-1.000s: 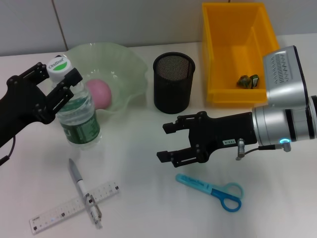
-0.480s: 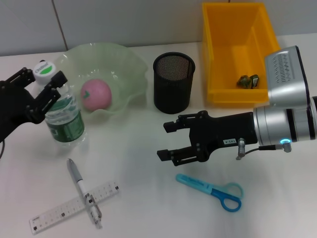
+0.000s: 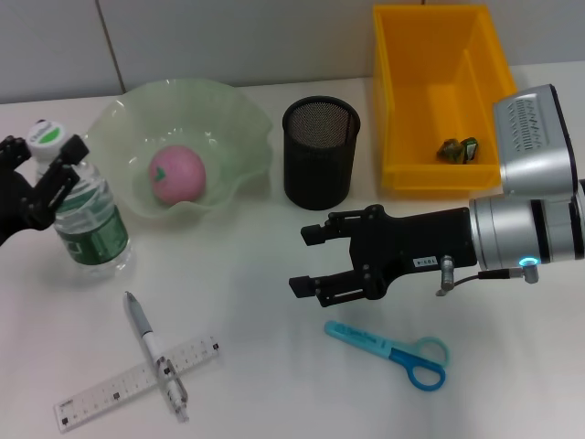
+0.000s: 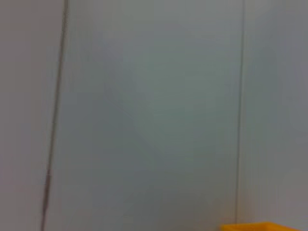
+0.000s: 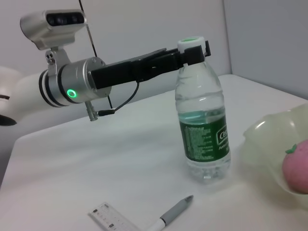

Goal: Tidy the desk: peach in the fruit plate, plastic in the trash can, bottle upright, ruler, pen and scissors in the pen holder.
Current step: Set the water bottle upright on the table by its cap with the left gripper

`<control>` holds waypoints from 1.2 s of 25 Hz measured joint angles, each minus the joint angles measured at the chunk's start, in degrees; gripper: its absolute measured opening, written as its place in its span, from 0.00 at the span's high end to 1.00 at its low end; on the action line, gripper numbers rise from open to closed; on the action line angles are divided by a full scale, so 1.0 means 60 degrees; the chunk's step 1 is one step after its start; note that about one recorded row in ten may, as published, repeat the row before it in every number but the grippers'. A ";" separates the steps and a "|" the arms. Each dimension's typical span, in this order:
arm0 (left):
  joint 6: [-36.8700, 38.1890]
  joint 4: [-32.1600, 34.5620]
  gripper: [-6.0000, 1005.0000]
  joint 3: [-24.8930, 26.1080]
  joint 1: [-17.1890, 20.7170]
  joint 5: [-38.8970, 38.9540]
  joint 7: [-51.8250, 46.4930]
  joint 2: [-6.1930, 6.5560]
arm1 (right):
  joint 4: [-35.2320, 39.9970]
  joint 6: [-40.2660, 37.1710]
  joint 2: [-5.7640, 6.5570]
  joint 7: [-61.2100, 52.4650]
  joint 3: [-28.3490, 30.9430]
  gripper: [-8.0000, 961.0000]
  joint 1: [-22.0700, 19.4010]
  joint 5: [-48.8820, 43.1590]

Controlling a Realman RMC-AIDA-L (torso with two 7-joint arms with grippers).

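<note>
Since a second ago, the left gripper (image 3: 41, 169) has carried the bottle (image 3: 82, 215) sideways, away from the fruit plate (image 3: 239, 137) holding the peach (image 3: 176, 174), and it is now held upright just above the counter (image 3: 265, 366) with the gripper closed around its neck. The right gripper (image 3: 315, 261) hangs open and empty, the scissors (image 3: 393, 346) just below it. If the left gripper opens while tugging sideways, the bottle could tip onto the pen (image 3: 154, 352) and ruler (image 3: 137, 382) nearby.
</note>
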State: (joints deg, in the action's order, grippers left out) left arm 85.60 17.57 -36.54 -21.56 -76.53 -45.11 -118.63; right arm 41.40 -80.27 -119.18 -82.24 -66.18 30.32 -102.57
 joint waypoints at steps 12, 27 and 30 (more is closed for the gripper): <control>-0.0281 -0.0634 0.55 0.0338 -0.0146 0.0033 0.0489 -0.0025 | -0.0002 -0.0011 -0.0001 -0.0013 -0.0035 0.20 0.0000 0.0001; -0.0351 -0.0681 0.55 0.0349 -0.0187 0.0136 0.0620 -0.0017 | -0.0041 -0.0009 -0.0016 -0.0030 -0.0051 0.20 0.0001 0.0001; -0.0354 -0.0687 0.54 0.0349 -0.0187 0.0136 0.0633 -0.0017 | -0.0060 -0.0009 -0.0016 -0.0033 -0.0058 0.20 0.0001 0.0001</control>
State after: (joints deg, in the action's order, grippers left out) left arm 83.47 13.45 -34.45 -22.68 -75.72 -41.32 -118.74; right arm 41.04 -80.33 -119.27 -82.44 -66.52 30.32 -102.56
